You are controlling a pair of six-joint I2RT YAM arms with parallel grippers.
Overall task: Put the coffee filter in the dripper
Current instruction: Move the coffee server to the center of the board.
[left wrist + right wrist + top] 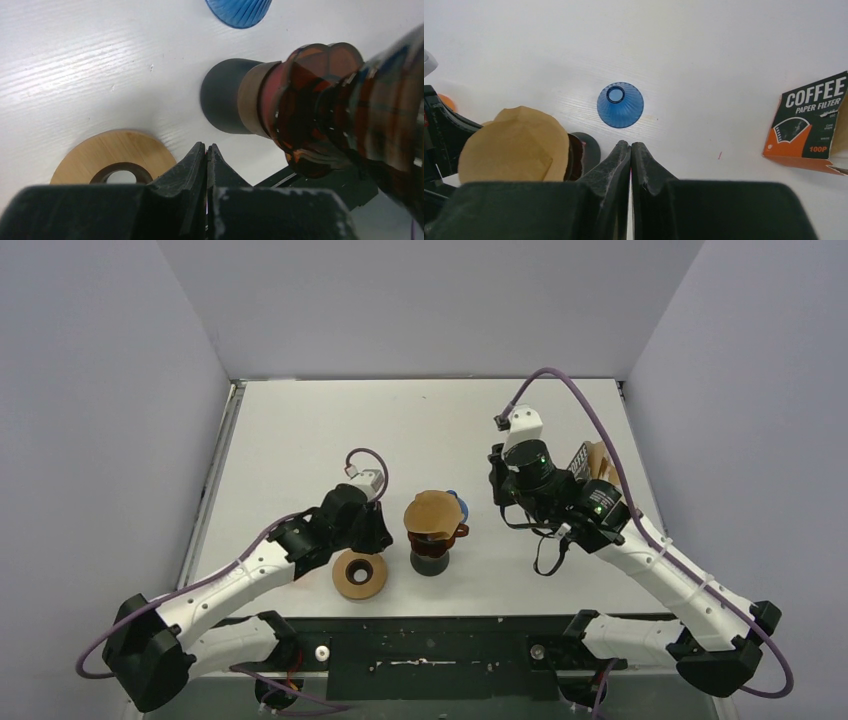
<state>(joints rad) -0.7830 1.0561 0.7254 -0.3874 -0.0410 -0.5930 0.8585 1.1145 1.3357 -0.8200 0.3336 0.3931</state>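
Note:
A brown paper coffee filter (432, 510) (514, 145) sits in the top of the amber dripper (455, 533) (310, 115), which stands on a dark round base (225, 102). My left gripper (380, 535) (207, 147) is shut with nothing in it, just left of the dripper and above the wooden ring. My right gripper (498, 488) (630, 145) is shut and empty too, off to the right of the dripper and apart from it. The inside of the dripper is hidden under the filter.
A wooden ring (360, 575) (115, 150) lies flat left of the dripper. A blue ribbed cone (456, 498) (620, 105) stands upside down just behind it. A coffee filter box (592, 465) (809, 125) sits at the right, behind my right arm.

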